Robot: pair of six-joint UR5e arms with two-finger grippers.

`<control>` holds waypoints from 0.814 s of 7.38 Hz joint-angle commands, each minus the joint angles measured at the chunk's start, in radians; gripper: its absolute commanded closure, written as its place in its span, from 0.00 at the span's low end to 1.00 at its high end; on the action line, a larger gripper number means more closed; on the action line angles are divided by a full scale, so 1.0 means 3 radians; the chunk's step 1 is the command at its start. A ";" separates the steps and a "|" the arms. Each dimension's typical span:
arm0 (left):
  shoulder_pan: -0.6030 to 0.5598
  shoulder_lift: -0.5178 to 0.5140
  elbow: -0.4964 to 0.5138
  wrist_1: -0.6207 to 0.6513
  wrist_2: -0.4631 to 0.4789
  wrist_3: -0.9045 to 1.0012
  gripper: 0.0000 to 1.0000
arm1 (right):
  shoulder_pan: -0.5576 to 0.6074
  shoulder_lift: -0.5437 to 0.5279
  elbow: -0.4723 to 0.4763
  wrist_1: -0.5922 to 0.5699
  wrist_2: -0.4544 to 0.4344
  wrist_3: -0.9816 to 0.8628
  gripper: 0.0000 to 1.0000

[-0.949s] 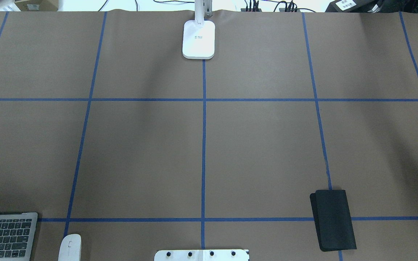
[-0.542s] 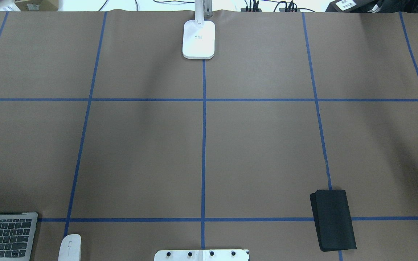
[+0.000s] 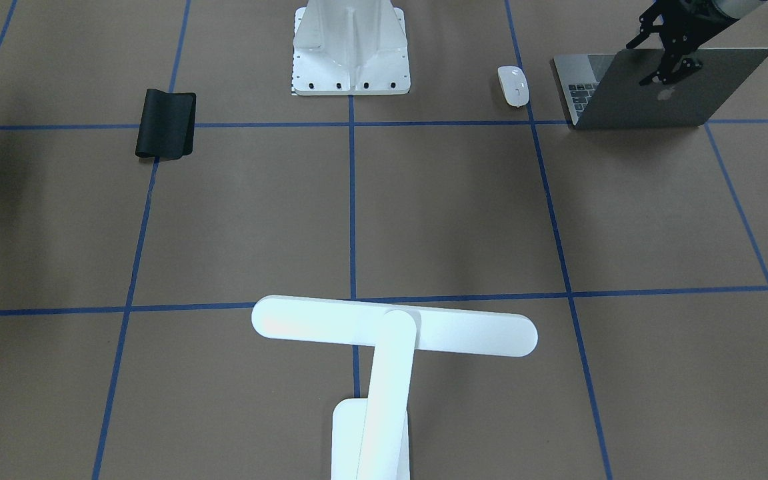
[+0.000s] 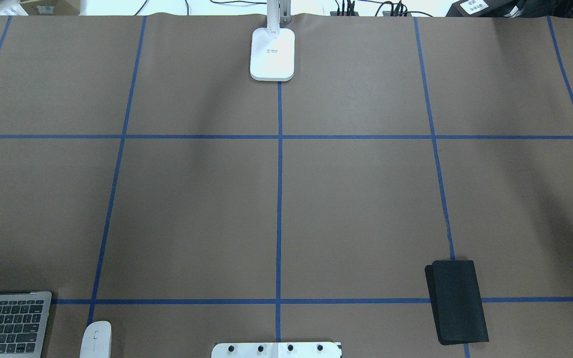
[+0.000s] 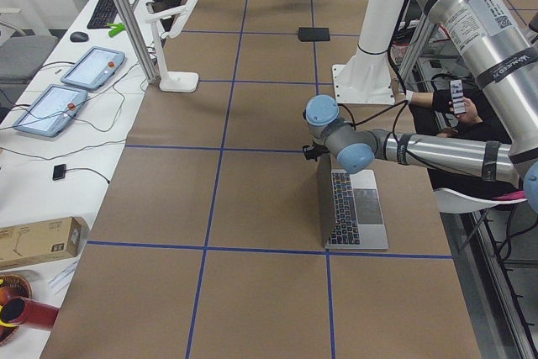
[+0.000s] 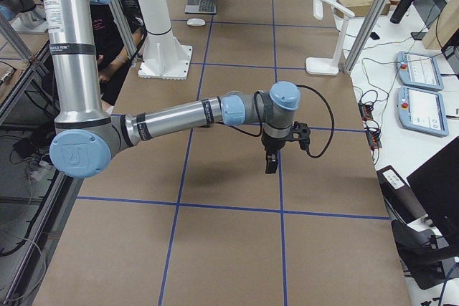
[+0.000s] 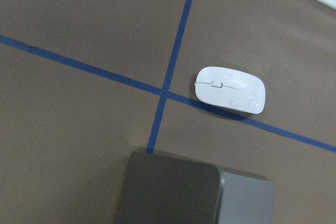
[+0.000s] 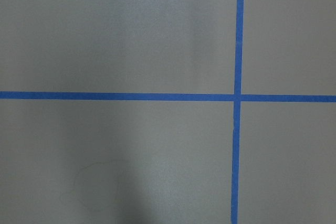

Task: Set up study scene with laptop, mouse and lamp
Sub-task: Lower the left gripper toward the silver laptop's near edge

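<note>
Laptop (image 3: 657,100): space-grey, lid raised, Apple logo on it; counter's (image 4: 356,199) 8 o'clock corner.
Mouse (image 3: 513,85): white, just at laptop's 3 o'clock.
Lamp (image 3: 394,327): white, 12 o'clock edge; base print unreadable.
Left pincer (image 3: 665,73): spread, at lid's top edge.
Right pincer (image 6: 271,163): over 3 o'clock end; spread.

Apple logo (image 3: 665,94) on laptop (image 3: 631,100) lid
</note>
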 commanded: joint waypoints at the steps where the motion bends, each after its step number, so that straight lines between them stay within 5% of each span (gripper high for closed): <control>1: -0.0002 0.0121 0.0002 -0.0117 0.0087 0.0040 0.34 | 0.0000 0.0000 -0.0008 0.0002 0.0000 0.0000 0.00; 6: -0.0002 0.0204 0.0002 -0.0169 0.0241 0.0194 0.46 | -0.0010 0.0000 -0.0008 0.0002 0.0000 0.0000 0.00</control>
